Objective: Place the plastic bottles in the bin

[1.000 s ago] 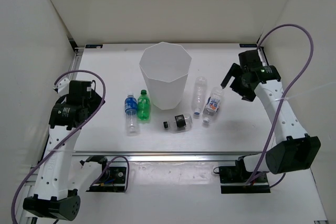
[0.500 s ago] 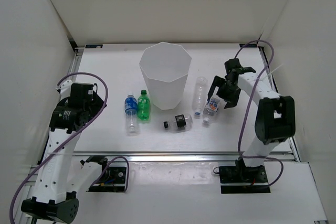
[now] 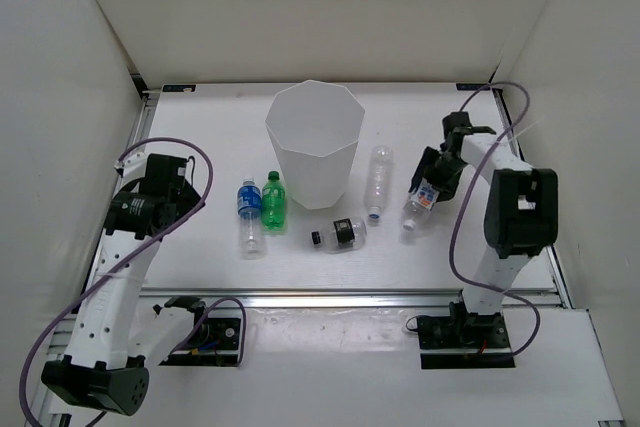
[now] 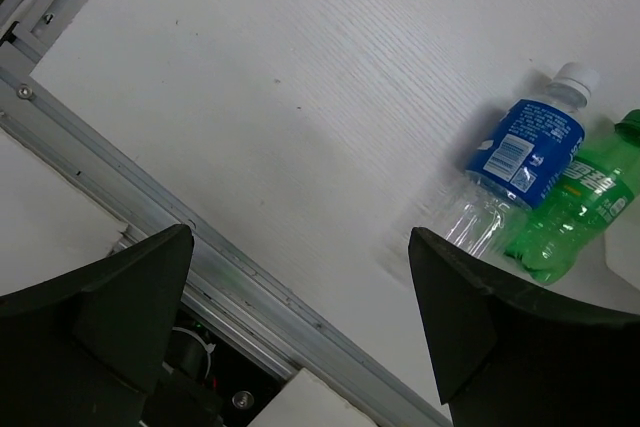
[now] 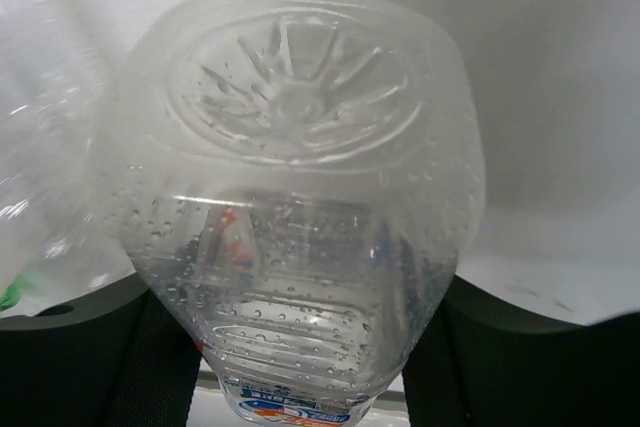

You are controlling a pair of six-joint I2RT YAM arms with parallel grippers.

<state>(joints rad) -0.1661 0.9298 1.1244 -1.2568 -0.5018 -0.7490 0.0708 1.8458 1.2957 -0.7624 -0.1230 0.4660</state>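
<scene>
The left jaws hang spread wide over the left side of the worktop [image 3: 200, 137], with nothing between them. To their right a blue-label bottle [image 4: 520, 162] and a green bottle [image 4: 570, 212] lie side by side, touching, close beside the bin [image 3: 315, 177]. A short black-label bottle [image 3: 342, 234] lies in front of the bin, and a plain clear bottle [image 3: 378, 182] lies just right of it. Farther right, the right jaws pinch a second blue-label bottle [image 3: 421, 197] near its base, outside the bin.

Robotics lab, white enclosure walls [image 3: 330, 7] (aluminium rail [image 3: 350, 298] below)
</scene>
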